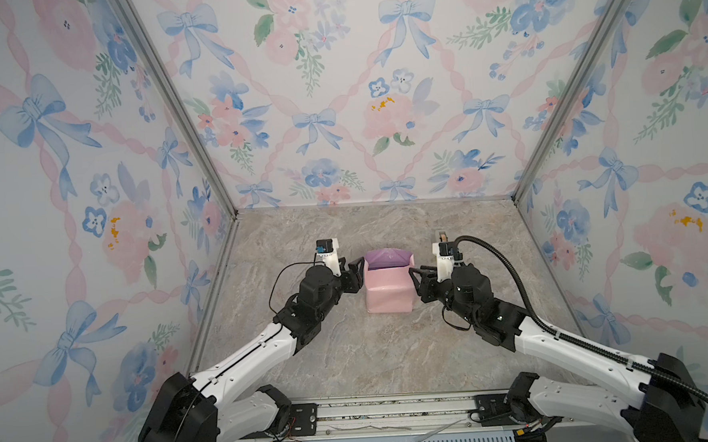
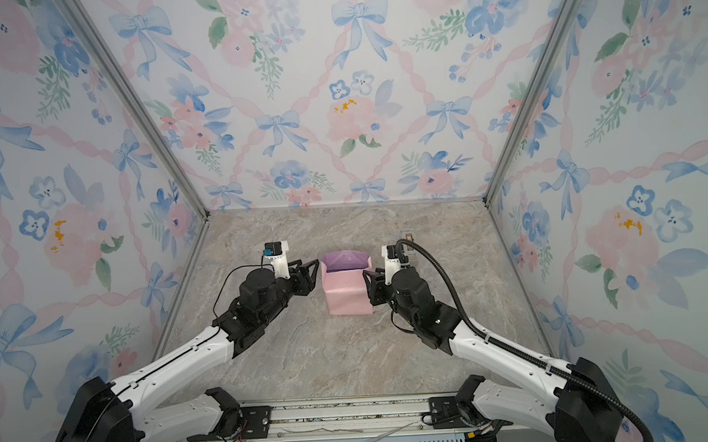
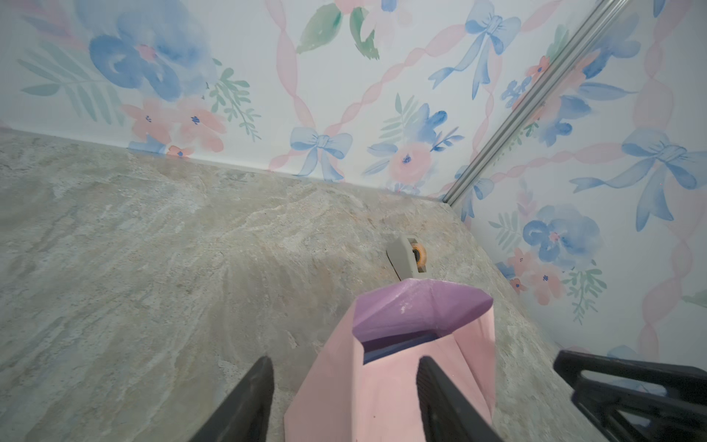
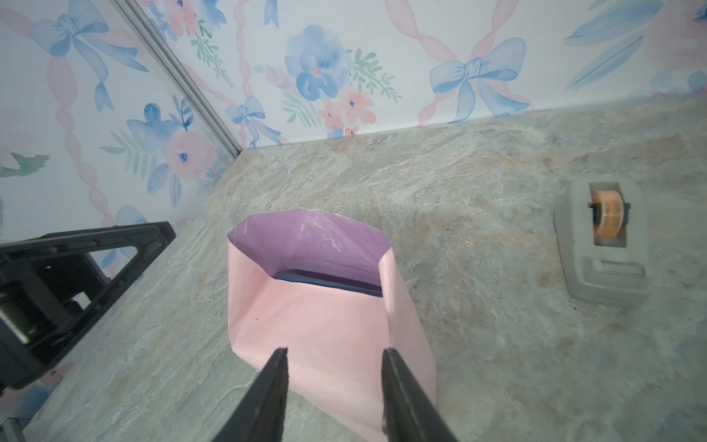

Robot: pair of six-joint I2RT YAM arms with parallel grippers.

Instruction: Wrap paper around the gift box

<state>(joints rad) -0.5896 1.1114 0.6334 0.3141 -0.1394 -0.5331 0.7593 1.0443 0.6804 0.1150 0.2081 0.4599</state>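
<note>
**Two robot arms flank a half-wrapped gift box, fingers apart**

The left fingers (image 3: 250, 402), black and tapered, stand apart with nothing clamped between them. In the left wrist view one edge of the paper runs through the gap. The right fingers (image 4: 269, 394) are also apart and empty, and point at the parcel's nearest pink face. Whether either pair touches the paper cannot be told. In both top views the two pairs face each other across the parcel, one just beside each of its sides.

The paper (image 1: 388, 293) is a thin sheet, pale pink on the outside and glossy lilac on the inside. It is folded up into a boxy sleeve in the middle of the desk (image 1: 351, 355), a grey-beige slab with a marble pattern. The far end of the sleeve is open, and a lilac flap stands up behind the opening.

The gift box (image 4: 325, 282), dark navy blue, sits inside the sleeve. Only a thin strip of it shows at the open mouth, in both wrist views.

A grey plastic tape dispenser (image 4: 602, 248) holding an orange-tinted roll stands on the desk on the right arm's side, apart from the parcel.

Walls (image 1: 379, 104) papered with blue bows, pink flowers and pink ribbons enclose three sides.
</note>
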